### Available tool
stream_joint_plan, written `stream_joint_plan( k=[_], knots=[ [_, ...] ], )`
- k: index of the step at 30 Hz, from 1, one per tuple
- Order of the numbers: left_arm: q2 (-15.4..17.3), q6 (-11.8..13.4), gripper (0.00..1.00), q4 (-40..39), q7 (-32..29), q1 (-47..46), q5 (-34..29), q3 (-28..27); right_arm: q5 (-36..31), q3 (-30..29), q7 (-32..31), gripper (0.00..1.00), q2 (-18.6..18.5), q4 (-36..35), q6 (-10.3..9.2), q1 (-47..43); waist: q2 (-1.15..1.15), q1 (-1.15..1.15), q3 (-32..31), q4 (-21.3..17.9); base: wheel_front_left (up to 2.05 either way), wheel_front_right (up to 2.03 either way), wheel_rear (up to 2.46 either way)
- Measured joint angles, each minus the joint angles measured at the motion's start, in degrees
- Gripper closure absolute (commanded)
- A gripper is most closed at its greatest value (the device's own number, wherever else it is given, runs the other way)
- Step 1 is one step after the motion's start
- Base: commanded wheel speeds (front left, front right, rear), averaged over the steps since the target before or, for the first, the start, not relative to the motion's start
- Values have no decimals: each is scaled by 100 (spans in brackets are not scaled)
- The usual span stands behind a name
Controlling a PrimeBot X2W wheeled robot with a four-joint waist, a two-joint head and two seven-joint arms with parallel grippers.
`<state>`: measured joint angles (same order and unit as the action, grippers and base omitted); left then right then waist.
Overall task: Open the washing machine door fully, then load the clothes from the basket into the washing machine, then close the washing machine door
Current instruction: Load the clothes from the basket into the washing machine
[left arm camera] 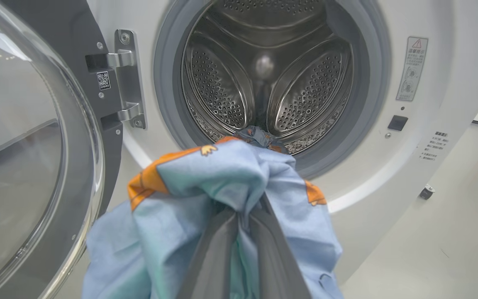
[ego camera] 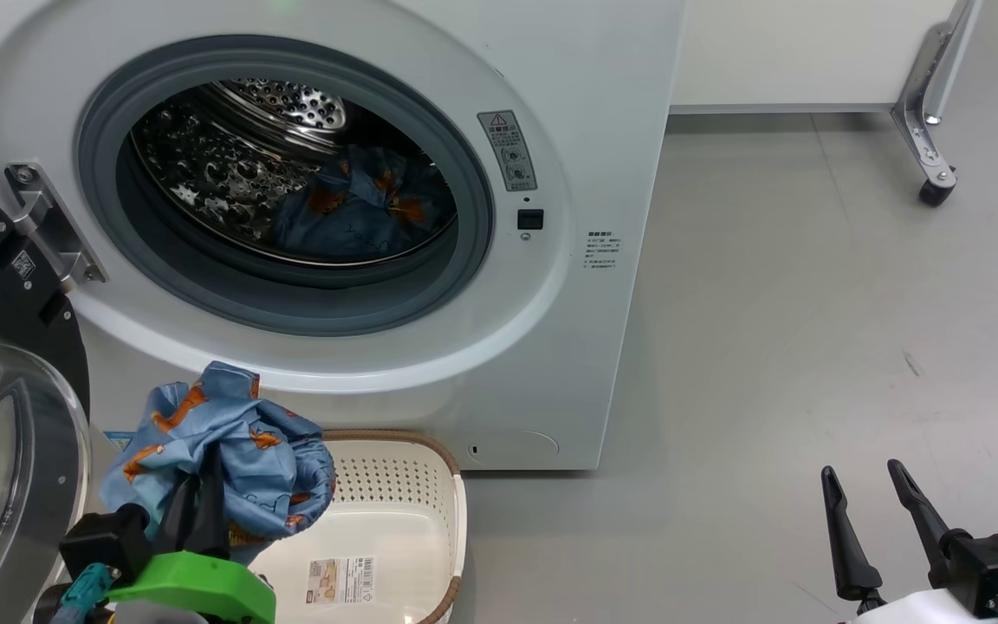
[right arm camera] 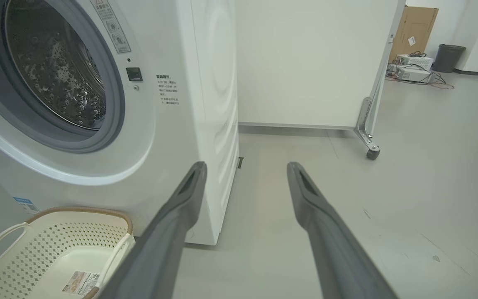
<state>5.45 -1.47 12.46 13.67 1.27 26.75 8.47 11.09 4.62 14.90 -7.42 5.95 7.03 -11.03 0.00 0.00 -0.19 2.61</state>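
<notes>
The white washing machine [ego camera: 603, 130] stands with its round door [ego camera: 5, 416] swung wide to the left on its metal hinge [ego camera: 53, 225]. One piece of light blue clothes [ego camera: 360, 208] lies inside the steel drum [left arm camera: 239, 83]. My left gripper [ego camera: 200, 494] is shut on another bunch of blue and orange clothes [left arm camera: 222, 178], held above the left end of the cream basket [ego camera: 430, 537], below the drum opening. The basket's floor shows bare with a label sticker [right arm camera: 79, 282]. My right gripper [right arm camera: 245, 174] stands open over the floor at the lower right, holding nothing.
A white partition panel [right arm camera: 305, 62] on a castor [ego camera: 936, 186] stands behind and right of the machine. A cardboard box [right arm camera: 415, 29], a dark bin [right arm camera: 448, 58] and cabled equipment [right arm camera: 413, 72] sit far back. Grey floor [ego camera: 811, 347] spreads to the right.
</notes>
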Motion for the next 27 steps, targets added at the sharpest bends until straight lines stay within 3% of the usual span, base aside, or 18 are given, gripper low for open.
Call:
stream_joint_plan(
  k=[27],
  knots=[
    [78,258,100,-1054,-304,506,-53,13,-55,12,0,0,3,-82,0,-4,0,0,-179,54,0,0,0]
  ],
)
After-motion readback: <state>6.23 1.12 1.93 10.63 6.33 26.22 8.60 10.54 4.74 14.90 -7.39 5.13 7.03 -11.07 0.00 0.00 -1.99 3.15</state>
